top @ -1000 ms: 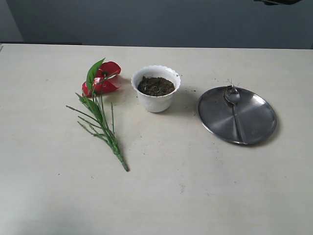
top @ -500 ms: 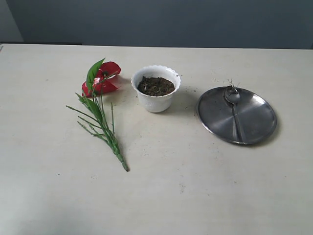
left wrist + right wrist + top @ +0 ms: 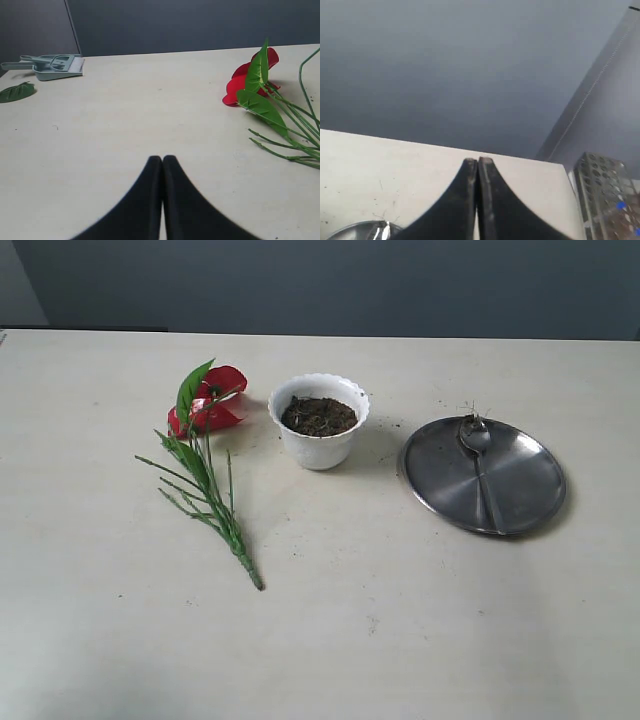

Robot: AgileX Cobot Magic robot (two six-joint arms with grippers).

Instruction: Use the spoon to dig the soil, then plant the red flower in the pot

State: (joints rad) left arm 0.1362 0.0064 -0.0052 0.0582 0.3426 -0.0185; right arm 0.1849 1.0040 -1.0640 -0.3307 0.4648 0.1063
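The pot (image 3: 319, 421) sits near the centre of the desk (image 3: 330, 640), upright, soil (image 3: 319, 416) filling it to just under the scalloped rim. At its nine o'clock lies the red flower (image 3: 208, 400), flat on the desk, bloom just beside the pot and stems trailing off toward six o'clock. Out at three o'clock, apart from the pot, is the steel plate (image 3: 520, 480), and the spoon (image 3: 478, 455) lies across it, head at the far rim with a few fibres or crumbs clinging there, too small to make out.

Neither arm shows in the exterior view. The left hand (image 3: 162, 160) is closed on nothing, fingers pressed together, low over bare desk with the flower off to one side. The right hand (image 3: 477, 161) is also closed and empty, and only a sliver of the plate's rim shows, cut off at the picture's edge.
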